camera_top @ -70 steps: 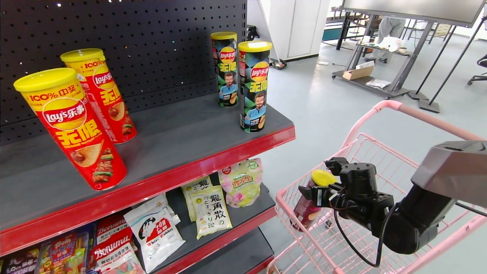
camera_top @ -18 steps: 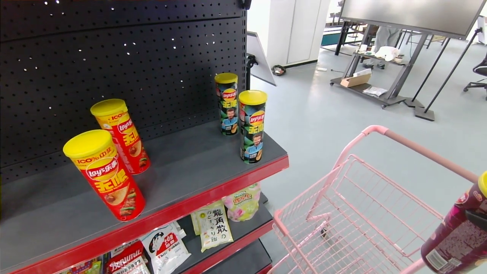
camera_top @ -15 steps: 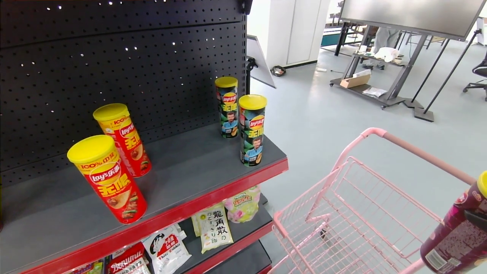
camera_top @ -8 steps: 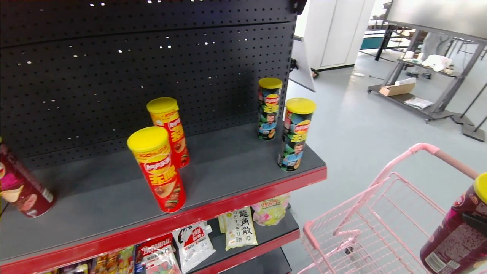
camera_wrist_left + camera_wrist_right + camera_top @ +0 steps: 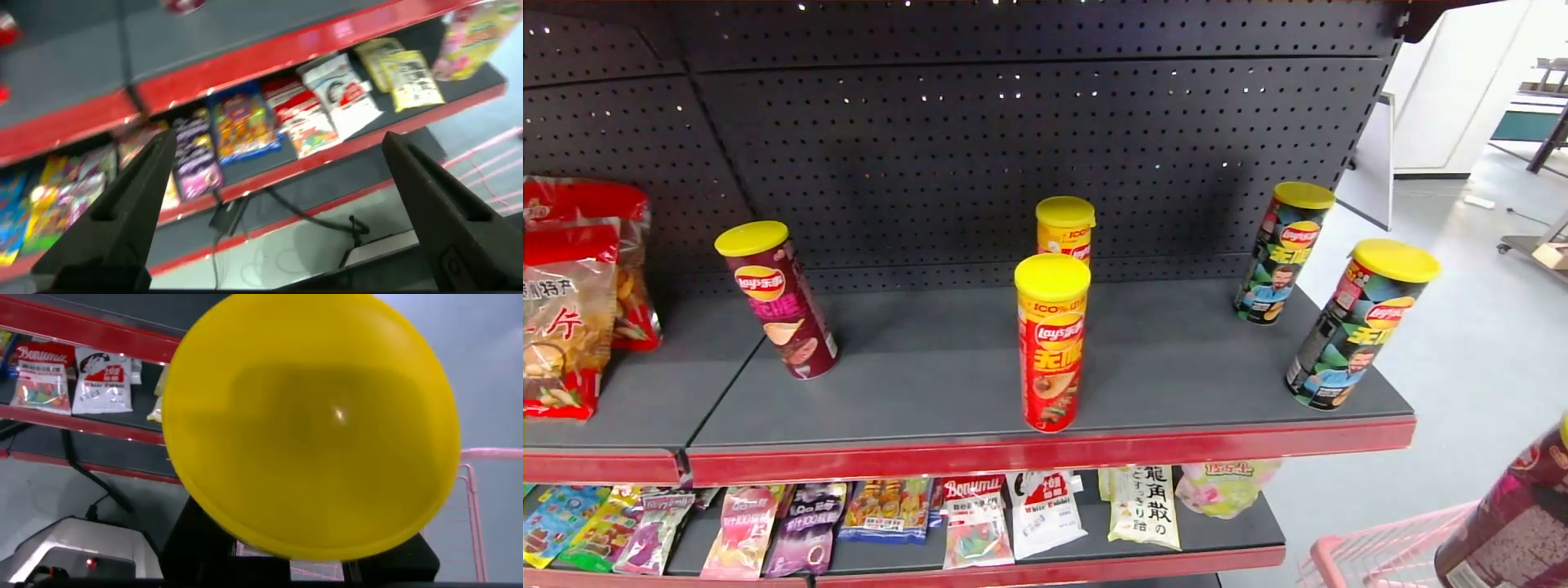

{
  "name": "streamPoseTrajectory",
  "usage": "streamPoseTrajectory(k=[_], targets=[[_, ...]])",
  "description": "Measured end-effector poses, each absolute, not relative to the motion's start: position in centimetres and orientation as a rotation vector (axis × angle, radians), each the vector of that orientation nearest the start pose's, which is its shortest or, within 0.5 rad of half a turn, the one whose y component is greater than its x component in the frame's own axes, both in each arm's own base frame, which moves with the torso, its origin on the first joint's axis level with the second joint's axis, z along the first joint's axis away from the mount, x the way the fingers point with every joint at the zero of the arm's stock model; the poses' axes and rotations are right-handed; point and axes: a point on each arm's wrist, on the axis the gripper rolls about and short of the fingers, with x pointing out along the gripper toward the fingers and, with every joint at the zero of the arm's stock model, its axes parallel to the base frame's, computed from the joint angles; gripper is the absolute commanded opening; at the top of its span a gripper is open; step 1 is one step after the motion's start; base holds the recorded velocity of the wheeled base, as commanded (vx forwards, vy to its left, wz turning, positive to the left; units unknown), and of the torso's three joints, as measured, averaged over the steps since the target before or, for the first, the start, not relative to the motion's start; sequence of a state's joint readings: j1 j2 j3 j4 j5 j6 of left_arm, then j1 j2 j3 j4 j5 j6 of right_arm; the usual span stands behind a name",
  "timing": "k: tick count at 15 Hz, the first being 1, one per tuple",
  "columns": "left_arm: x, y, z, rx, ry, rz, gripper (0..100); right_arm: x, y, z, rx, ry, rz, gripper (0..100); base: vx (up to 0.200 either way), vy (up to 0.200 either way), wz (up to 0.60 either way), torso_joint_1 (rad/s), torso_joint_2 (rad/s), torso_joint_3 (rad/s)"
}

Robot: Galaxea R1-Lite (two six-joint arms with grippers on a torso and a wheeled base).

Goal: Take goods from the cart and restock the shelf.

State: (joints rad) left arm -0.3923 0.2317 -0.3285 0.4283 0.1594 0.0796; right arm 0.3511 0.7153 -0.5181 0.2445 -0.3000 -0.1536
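A maroon chips can with a yellow lid hangs at the lower right of the head view, above the pink cart's rim. My right gripper is shut on it. In the right wrist view the can's yellow lid hides the fingers, and black gripper housing shows under it. The dark shelf stands straight ahead. My left gripper is open and holds nothing, low in front of the snack shelf.
The shelf carries a maroon can at the left, two red cans in the middle and two green-black cans at the right. Snack bags stand far left. Bare shelf lies between the cans.
The head view has swung left to face the shelf squarely, bringing the maroon can and bags into view. The held can, lifted from the cart earlier, stays at the lower right.
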Motion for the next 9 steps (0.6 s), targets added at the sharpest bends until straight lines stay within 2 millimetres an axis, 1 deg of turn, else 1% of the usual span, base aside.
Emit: streamPoseTrajectory(k=[6,9], targets=[[-2.7,1.5,11.2,0.205,0.325,-0.230,100,1.3,-0.3,17.6,-0.260,0.293,0.061,0,0.000,0.000,0.00,0.000,0.00,0.000],[-3.2,1.7,10.2,0.286,0.278,-0.257,100,0.3,-0.7,17.1,-0.245,0.250,0.041,0,0.000,0.000,0.00,0.000,0.00,0.000]])
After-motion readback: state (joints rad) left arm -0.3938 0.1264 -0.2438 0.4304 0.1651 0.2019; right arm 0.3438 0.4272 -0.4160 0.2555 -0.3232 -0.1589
